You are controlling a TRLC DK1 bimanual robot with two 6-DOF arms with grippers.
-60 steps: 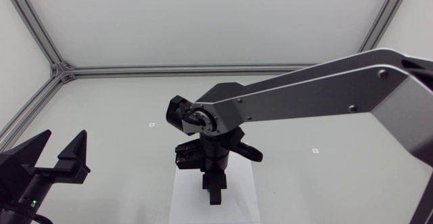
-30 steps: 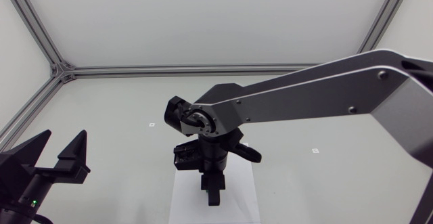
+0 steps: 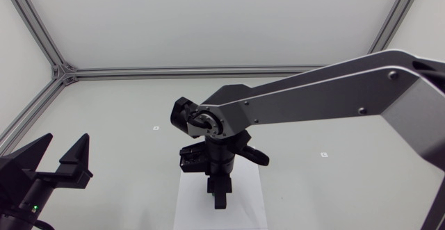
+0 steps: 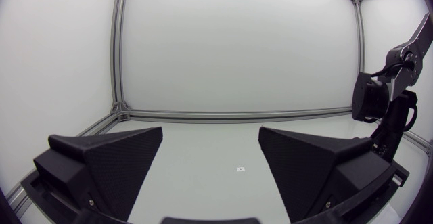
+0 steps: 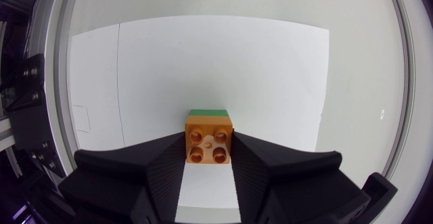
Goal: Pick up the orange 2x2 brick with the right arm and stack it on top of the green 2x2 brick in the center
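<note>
your right tool (image 5: 209,151) is pinching the orange brick (image 5: 209,140) by two opposite sides, studs up toward the wrist camera. the green brick (image 5: 208,113) lies right beneath it, a thin strip showing past the far edge, so the target sits a touch ahead of the tool. both are square, with no long axis and edges parallel. whether they touch, you cannot tell. in the head view this is lower centre of frame, over the white sheet (image 3: 247,202). the left tool (image 3: 61,159), spread and empty, sits lower left, well apart.
</note>
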